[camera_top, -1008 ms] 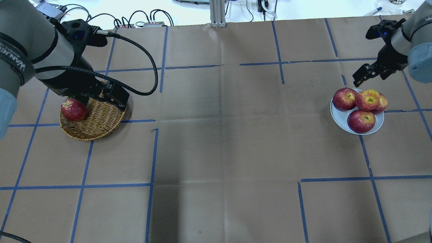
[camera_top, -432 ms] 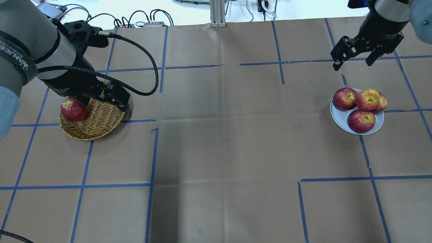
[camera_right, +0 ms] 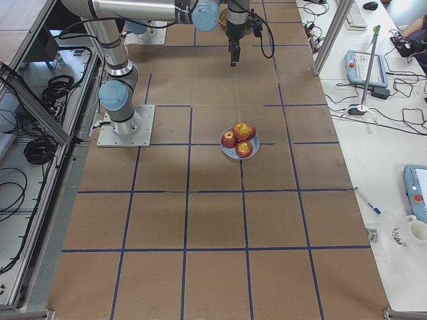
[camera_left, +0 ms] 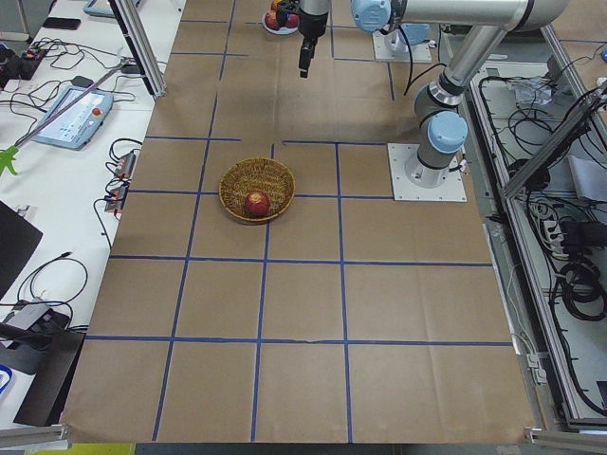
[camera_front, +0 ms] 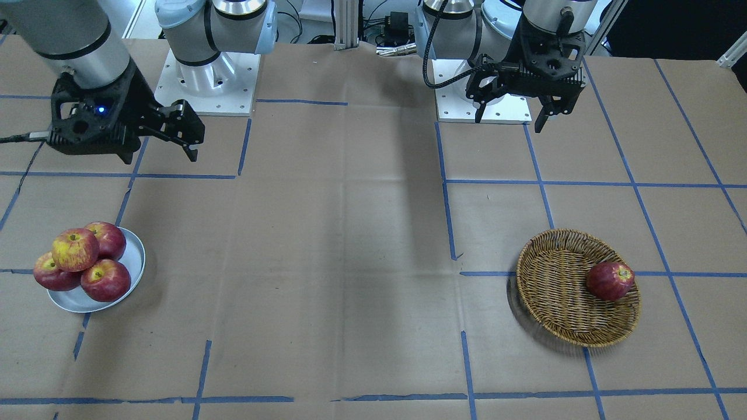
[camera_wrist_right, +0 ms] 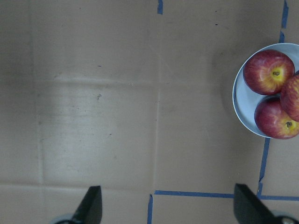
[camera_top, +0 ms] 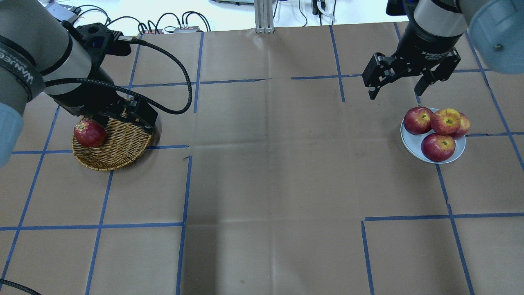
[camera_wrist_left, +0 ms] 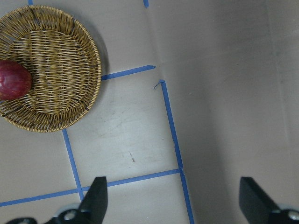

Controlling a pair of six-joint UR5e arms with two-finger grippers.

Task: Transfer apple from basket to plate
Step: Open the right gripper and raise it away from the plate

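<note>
The yellow, red-streaked apple (camera_top: 446, 121) rests on top of three dark red apples on the small grey-white plate (camera_top: 412, 143) at the table's right; it also shows in the front view (camera_front: 74, 249). The wicker basket (camera_top: 118, 152) at the left holds one dark red apple (camera_top: 89, 133). My right gripper (camera_top: 395, 93) is open and empty, raised above the table just left of the plate. My left gripper (camera_front: 508, 119) is open and empty, high above the table on the robot's side of the basket (camera_front: 554, 280).
Brown paper with a grid of blue tape lines (camera_top: 186, 184) covers the table. The robot's base plates (camera_front: 204, 76) stand at the near edge. Cables and an aluminium post (camera_top: 264, 16) lie beyond the far edge.
My right gripper has swung from beside the plate's far right edge across to the left, turning so its open jaws now show side by side. The left arm and the apples have not moved.
</note>
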